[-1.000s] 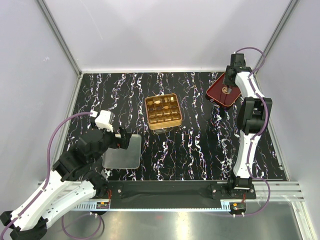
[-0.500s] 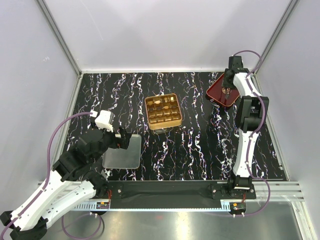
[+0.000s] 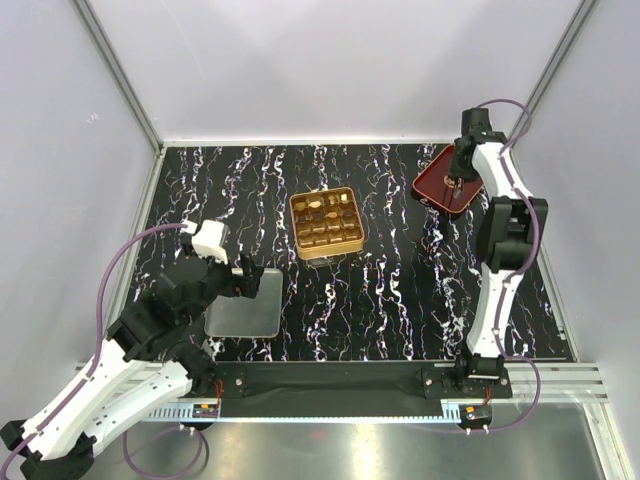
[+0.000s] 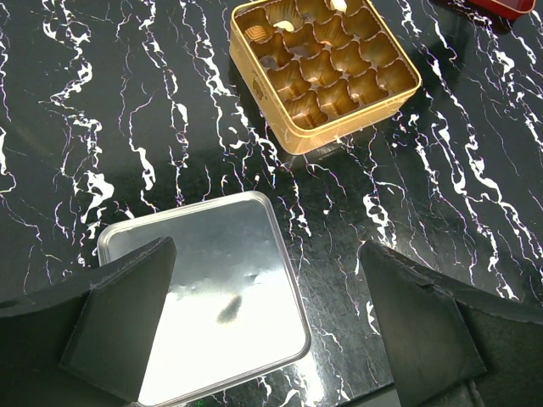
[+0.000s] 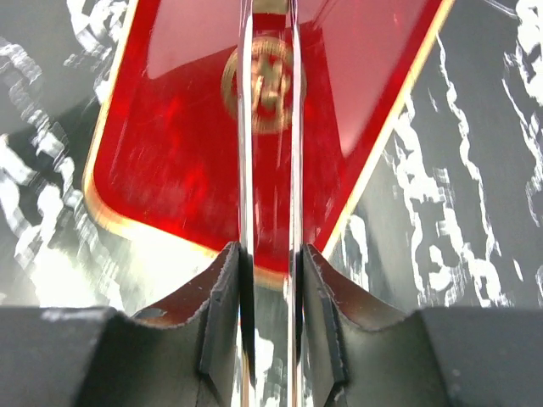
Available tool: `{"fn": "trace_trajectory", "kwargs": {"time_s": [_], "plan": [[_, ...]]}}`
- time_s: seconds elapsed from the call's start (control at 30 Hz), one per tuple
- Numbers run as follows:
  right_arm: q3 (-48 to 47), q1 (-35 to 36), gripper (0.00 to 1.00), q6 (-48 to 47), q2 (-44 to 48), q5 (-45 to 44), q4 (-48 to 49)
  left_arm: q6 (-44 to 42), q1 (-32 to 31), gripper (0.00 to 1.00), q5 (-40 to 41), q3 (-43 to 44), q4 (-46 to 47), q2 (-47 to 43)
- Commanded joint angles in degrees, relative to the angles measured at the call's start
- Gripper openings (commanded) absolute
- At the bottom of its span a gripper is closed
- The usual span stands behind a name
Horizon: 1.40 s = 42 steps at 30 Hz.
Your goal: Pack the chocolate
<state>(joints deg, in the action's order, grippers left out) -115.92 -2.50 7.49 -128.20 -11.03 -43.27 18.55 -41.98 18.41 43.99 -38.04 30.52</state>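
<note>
The chocolate shows as several small brown and tan pieces (image 3: 316, 206) in the far cells of the gold gridded tin (image 3: 333, 252), whose rim (image 4: 356, 127) also fills the top of the left wrist view. A round golden-brown emblem is printed on the dark red tray (image 3: 435, 188), behind two shiny metal tong blades (image 5: 246, 153). My right gripper (image 5: 270, 254) presses both blades from outside and hangs over that tray (image 5: 170, 153) at the far right (image 3: 458, 170). My left gripper (image 4: 263, 250) is wide open and holds nothing.
A flat silver lid (image 3: 243, 305) lies on the black marbled table under the left gripper, its rounded corner (image 4: 297, 348) between the fingers. White walls close the table at the back and on both sides.
The right gripper's fingers have squeezed the tong blades closer together, and its wrist shifted slightly over the red tray. The left arm has not moved.
</note>
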Motion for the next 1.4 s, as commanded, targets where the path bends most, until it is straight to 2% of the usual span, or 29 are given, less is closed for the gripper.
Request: {"fn": "trace_trajectory", "kwargs": {"time_s": [0.0,0.33,0.37,0.43,0.6,0.7,0.83,0.97,1.27,1.37], "plan": [[4.5,2.1,0.27,3.2,12.9,2.8,-1.8,0.1,-0.3,0.99,0.3,0.0,1.4,-0.5],[17.1,25.0,0.26,8.1,29.9,6.6,0.3,0.3,-0.4,0.99,2.3,0.1,0.9,-2.6],[19.1,28.6,0.27,8.9,30.6,7.7,1.2,0.3,-0.4,0.99,2.7,0.0,0.9,-3.0],[20.5,31.9,0.27,9.7,32.2,7.1,1.8,0.3,-0.4,0.99,2.9,0.1,0.9,-3.4],[26.0,40.5,0.27,12.8,33.5,12.2,4.3,0.4,-0.4,0.99,3.6,0.2,0.6,-3.7],[29.0,45.3,0.27,13.4,33.8,9.4,4.1,0.4,-0.4,0.99,3.7,0.1,0.6,-3.7],[32.9,48.0,0.27,14.1,34.5,10.2,6.6,0.4,-0.4,0.99,3.1,0.2,0.8,-3.3],[32.9,50.5,0.28,14.5,34.2,8.0,6.4,0.3,-0.4,0.99,3.0,0.2,0.7,-3.1],[31.5,51.1,0.30,13.8,31.2,5.2,7.1,0.3,-0.4,0.99,2.9,0.1,0.8,-3.0],[30.3,51.2,0.34,13.3,29.9,3.5,6.0,0.3,-0.4,0.99,2.8,0.1,0.8,-2.9]]}}
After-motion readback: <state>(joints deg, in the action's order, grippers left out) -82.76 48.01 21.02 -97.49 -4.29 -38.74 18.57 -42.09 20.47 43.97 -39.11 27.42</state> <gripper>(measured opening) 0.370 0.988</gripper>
